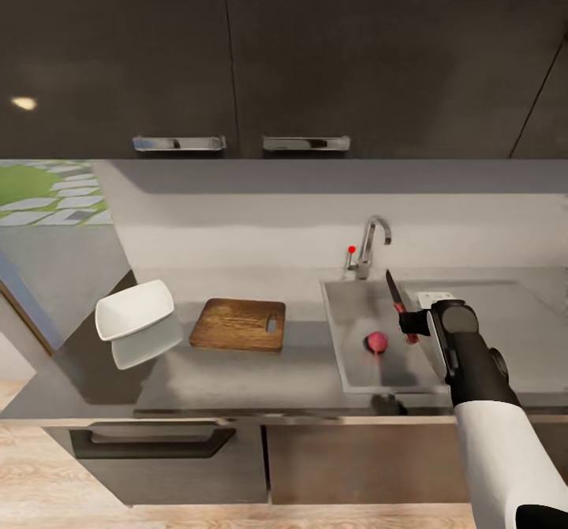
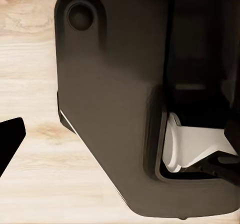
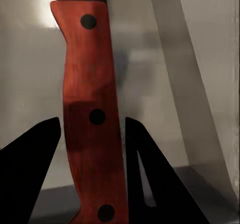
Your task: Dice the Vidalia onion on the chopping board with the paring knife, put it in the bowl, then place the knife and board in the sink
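The paring knife (image 1: 394,291) stands blade-up over the sink (image 1: 351,308), its red handle (image 3: 90,119) clamped between the fingers of my right gripper (image 1: 410,325). Below and just left of that gripper, the pinkish-red Vidalia onion (image 1: 377,342) lies on the sink floor. The dark-brown chopping board (image 1: 237,324) rests bare on the countertop (image 1: 237,375) left of the sink. The white bowl (image 1: 134,308) sits at the countertop's left end. In the left wrist view, one dark fingertip (image 2: 11,139) is spread wide over the wood floor, holding nothing.
A chrome faucet (image 1: 371,247) with a red knob rises behind the sink. Dark glossy upper cabinets (image 1: 237,56) hang over the counter. A grey drawer front with a dark handle (image 1: 150,441) sits below the board. My own dark body (image 2: 115,99) shows in the left wrist view.
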Available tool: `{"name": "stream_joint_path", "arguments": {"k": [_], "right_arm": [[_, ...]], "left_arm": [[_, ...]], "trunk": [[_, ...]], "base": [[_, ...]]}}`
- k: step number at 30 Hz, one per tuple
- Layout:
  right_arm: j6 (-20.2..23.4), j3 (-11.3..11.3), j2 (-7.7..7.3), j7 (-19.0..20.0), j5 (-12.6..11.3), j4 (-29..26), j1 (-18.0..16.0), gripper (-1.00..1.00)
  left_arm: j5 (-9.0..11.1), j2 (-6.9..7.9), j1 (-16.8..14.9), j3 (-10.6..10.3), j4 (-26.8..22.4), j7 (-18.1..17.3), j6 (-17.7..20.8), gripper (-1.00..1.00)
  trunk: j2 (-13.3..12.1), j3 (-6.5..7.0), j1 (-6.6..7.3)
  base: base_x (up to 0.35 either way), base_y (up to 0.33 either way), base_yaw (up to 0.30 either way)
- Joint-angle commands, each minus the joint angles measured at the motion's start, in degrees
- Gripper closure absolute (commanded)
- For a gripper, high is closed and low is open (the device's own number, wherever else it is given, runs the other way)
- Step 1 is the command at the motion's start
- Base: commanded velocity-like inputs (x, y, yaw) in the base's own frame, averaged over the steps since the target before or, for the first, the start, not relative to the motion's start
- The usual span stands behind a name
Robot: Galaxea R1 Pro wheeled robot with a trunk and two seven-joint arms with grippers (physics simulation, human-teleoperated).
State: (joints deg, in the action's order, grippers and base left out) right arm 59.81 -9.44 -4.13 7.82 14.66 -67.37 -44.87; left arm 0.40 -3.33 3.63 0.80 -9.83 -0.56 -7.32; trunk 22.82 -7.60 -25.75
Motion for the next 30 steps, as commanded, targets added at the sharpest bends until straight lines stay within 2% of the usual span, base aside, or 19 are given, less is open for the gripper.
{"name": "stream_joint_path", "arguments": {"k": [1, 30], "right_arm": [[0.19, -0.05, -0.01, 0.71, 0.54, -0.04, -0.04, 1.0], [0.19, 0.09, -0.01, 0.71, 0.54, -0.04, -0.04, 1.0]], "left_arm": [[0.04, -0.01, 0.04, 0.08, -0.11, -0.06, -0.07, -1.0], [0.04, -0.01, 0.01, 0.08, -0.11, -0.06, -0.07, -1.0]], "trunk": [[0.1, -0.01, -0.04], [0.1, 2.19, -0.04]], "base": [[-0.018, -0.294, 0.0], [-0.018, -0.295, 0.0]]}}
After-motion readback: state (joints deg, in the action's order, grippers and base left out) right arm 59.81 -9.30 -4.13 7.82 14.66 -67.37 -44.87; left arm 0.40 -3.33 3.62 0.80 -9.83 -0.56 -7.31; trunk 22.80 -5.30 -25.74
